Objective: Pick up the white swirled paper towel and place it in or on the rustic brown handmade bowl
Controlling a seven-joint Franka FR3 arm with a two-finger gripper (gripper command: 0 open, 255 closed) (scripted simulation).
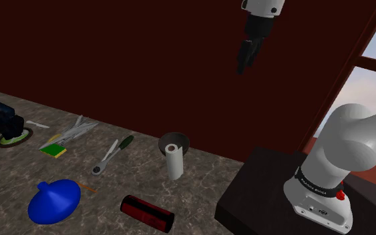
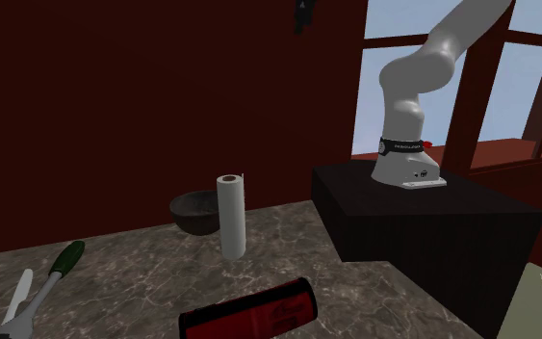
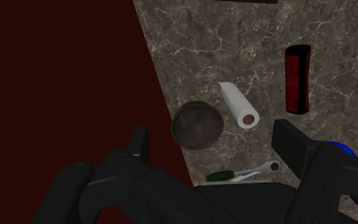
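A: Roll axis, relative to the gripper (image 1: 244, 63)?

B: Paper towel (image 1: 173, 162) is standing upright on the counter (image 1: 103, 207), just beside the bowl (image 1: 161, 142), sitting far below the gripper, toward the shoulder view's left. Fingers (image 3: 139, 143) are gaping wide, holding nothing.

Bowl (image 2: 193, 212) partly behind paper towel roll (image 2: 231, 216), red cylinder (image 2: 249, 311) cut by second exterior view's bottom edge

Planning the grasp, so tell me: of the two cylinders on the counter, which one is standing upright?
The white paper towel roll, standing on end beside the dark bowl. The red cylinder with black ends lies on its side.
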